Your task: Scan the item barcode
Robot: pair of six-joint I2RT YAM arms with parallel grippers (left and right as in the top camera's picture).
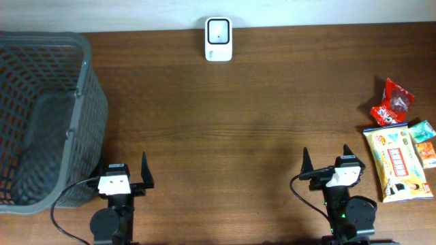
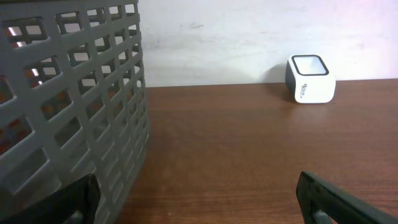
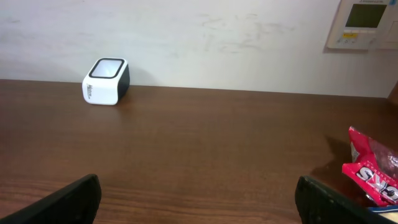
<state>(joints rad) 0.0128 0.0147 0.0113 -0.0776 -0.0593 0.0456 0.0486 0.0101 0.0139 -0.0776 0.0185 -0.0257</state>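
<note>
We count one scanner, one basket, two grippers (left gripper, right gripper) and four snack packets: red packet, yellow packet, green packet, orange packet.

The basket runs off the left edge of the overhead view, and a dark shape inside it is too dim to name. From the left wrist, the basket is cut by the top, left and bottom edges. Each wrist view crops its own fingers at the bottom edge: left gripper, right gripper. The red packet is cut by the right edge. The wall panel, far right, is clipped at the top and right, and its display is unreadable. Print on the yellow packet and on the scanner is too small to read.
</note>
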